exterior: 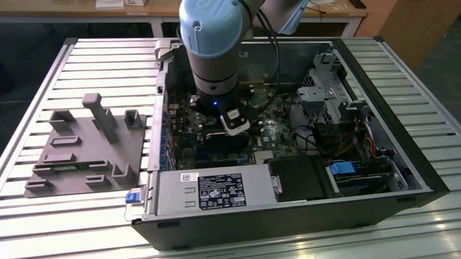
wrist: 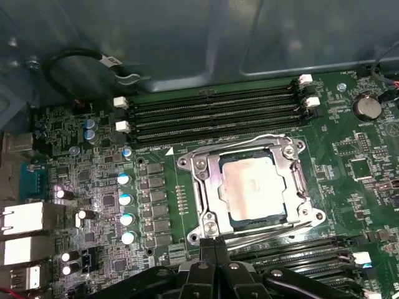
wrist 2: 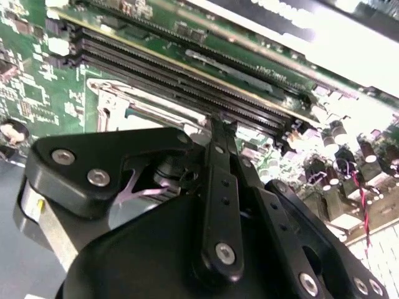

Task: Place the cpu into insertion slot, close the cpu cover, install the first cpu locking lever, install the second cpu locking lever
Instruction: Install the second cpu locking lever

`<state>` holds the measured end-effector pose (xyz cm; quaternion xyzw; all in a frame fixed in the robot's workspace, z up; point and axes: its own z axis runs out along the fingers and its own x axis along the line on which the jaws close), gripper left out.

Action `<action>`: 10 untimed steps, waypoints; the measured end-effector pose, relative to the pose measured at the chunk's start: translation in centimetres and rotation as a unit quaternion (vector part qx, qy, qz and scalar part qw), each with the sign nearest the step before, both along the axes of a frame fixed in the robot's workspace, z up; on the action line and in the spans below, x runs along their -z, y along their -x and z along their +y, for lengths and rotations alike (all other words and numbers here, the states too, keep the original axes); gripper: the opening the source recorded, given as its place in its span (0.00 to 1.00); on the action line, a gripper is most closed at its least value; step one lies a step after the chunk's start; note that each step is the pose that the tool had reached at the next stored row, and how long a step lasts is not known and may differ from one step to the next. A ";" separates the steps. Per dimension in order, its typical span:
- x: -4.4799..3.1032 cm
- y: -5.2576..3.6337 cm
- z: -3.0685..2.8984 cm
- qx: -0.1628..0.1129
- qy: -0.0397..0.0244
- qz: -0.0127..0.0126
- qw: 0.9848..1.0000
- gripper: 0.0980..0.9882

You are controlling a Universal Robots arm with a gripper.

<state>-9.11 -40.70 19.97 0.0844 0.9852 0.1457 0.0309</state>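
Claw (wrist: 210,244) closed, touching cpu cover (wrist: 206,187) edge.

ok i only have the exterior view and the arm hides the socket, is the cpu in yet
Observer: yes, in the first wrist view the cpu sits flat in the insertion slot, silver top facing up.
Operator: and is the frame plate down
Observer: the cpu cover lies flat around the chip, which shows through its cut-out.
Operator: where's the claw
Observer: the claw is shut, tips together at the cover's edge, next to a bank of memory slots.
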 end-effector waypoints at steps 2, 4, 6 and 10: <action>0.09 0.19 0.00 0.000 0.000 0.000 1.000 0.00; 0.21 0.44 0.00 0.000 0.000 -0.001 1.000 0.00; 0.33 0.69 0.00 0.000 0.000 -0.002 1.000 0.00; 0.44 0.87 0.12 0.000 0.000 -0.003 1.000 0.00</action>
